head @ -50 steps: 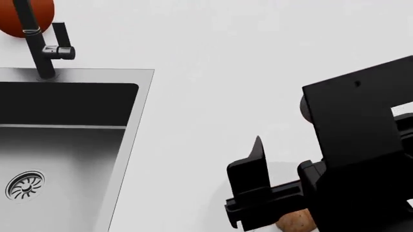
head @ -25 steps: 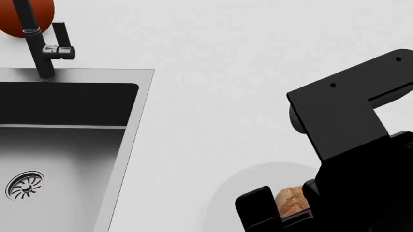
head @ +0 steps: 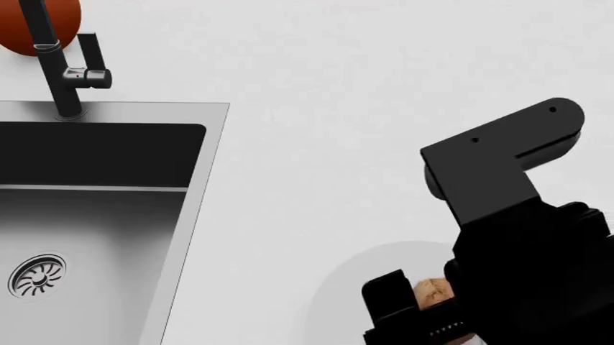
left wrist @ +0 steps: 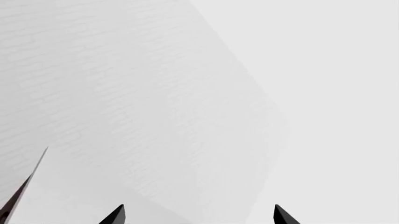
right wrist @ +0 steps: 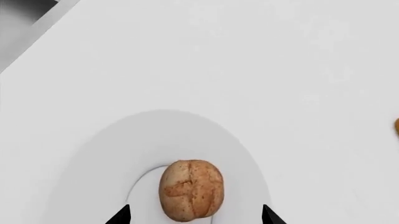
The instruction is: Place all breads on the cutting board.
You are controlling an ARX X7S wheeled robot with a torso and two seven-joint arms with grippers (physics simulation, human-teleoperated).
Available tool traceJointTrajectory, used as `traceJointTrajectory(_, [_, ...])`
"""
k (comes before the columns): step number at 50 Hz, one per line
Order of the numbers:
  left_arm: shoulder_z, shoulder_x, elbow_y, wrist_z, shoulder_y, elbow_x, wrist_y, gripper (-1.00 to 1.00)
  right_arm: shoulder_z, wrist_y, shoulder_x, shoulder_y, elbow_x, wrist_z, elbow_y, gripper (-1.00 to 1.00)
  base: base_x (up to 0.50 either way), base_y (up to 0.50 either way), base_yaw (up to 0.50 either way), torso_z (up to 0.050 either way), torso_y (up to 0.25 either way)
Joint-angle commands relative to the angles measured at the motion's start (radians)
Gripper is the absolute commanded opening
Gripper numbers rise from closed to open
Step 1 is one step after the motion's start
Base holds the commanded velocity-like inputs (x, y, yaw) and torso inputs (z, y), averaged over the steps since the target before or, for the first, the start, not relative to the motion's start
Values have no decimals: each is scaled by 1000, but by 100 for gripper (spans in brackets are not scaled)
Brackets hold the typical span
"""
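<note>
- Roll (right wrist: 192, 189): lay on white plate (right wrist: 93, 154), long axis running lengthwise down the gap of the open, empty right gripper (right wrist: 195, 215).
- Left gripper (left wrist: 198, 215): open, empty, facing blank surface.

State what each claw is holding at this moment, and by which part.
Nothing is held. The right claw is open, straddling the brown crusty egg-shaped roll without touching it; the left claw is open and empty.

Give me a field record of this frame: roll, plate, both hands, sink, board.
roll: brown, cracked top, lying on the plate
plate: round, white, on the counter
right hand: open, fingertips either side of the roll, not gripping
left hand: open, empty, mostly blank surface in its view
sink: steel, at head view's left, black faucet behind it
second bread: orange sliver at frame edge
board: not in view
</note>
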Motion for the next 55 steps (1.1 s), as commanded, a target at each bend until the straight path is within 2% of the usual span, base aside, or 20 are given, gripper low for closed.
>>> traceJointTrajectory(1, [-2, -2, -63, 14, 2, -4, 64, 100, 21, 34, -39, -65, -176, -116, 60, 100, 0, 0, 0, 0, 0])
traceJointTrajectory(27, [7, -9, -37, -7, 17, -10, 50, 100, 47, 9, -68, -180, -389, -280, 65, 100, 0, 0, 0, 0, 0])
traceJointTrajectory(55, [21, -23, -42, -20, 23, -2, 52, 100, 36, -23, -54, -256, -485, -355, 69, 100, 0, 0, 0, 0, 0])
